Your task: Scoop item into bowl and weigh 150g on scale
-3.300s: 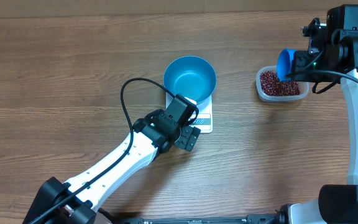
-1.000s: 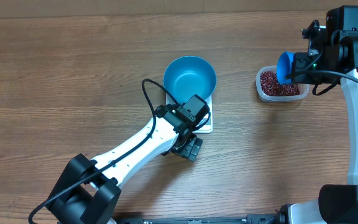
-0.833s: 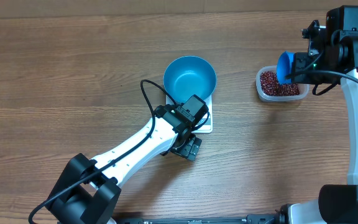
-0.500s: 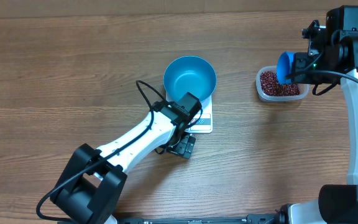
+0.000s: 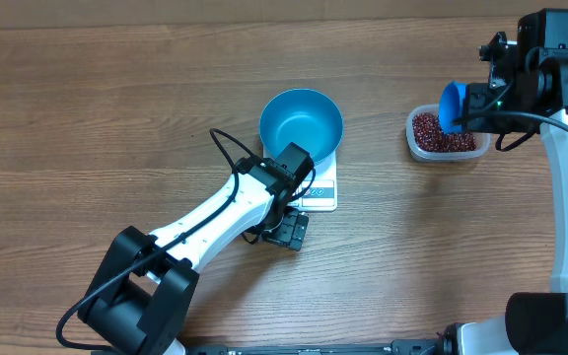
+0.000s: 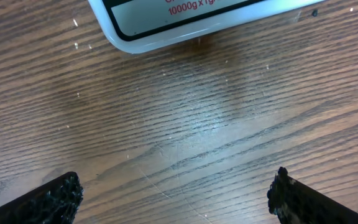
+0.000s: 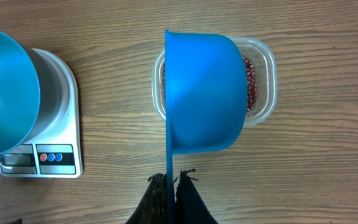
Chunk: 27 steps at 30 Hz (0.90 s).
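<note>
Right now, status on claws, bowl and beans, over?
Left claw open, empty, over table by scale. Right claw shut on scoop handle above tub of beans. Bowl empty, on scale. Nothing over bowl.

You have one bowl [image 5: 301, 123], deep, round, blue, empty, upright on the scale [image 5: 324, 185], which is white, square, with its display edge exposed; beans [image 5: 444, 131], dark red-brown, heaped in the clear tub [image 5: 414, 148] on the right
</note>
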{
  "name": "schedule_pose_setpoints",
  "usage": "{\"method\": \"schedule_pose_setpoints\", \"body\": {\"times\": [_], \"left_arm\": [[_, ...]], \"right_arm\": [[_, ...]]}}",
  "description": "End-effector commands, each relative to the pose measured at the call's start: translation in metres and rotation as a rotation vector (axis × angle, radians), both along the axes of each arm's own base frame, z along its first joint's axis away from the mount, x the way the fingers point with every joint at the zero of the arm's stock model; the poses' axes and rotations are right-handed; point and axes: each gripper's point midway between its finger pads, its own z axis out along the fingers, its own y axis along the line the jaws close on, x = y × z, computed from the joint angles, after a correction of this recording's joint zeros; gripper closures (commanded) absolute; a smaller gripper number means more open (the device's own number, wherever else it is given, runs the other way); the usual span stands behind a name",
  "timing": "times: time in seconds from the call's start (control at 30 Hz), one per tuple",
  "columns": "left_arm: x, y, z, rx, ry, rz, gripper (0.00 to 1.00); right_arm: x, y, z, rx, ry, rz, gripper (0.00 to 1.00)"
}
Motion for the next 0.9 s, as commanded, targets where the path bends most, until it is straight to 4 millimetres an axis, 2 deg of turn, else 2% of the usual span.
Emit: {"method": "schedule_pose_setpoints", "body": {"times": [0.0,0.1,0.53,0.77,0.87], "left_arm": [[-0.004,0.002,-0.01,0.013,0.034,0.033,0.0],[-0.006,0.002,-0.017,0.023,0.059,0.034,0.0],[0.005,-0.001,-0.017,0.005,0.022,0.001,0.0],[0.02,0.003,-0.017,-0.028,0.0,-0.005,0.0],[0.018,-0.001,-0.017,-0.054,0.008,-0.043,0.0]], "right_arm": [[0.001,0.001,-0.001,0.007,-0.002,0.003,0.96],[0.001,0.001,-0.001,0.007,-0.002,0.003,0.96],[0.002,0.001,-0.001,0.007,-0.006,0.003,0.96],[0.002,0.001,0.0,0.007,-0.006,0.003,0.96],[0.002,0.001,0.0,0.007,-0.006,0.003,0.96]]}}
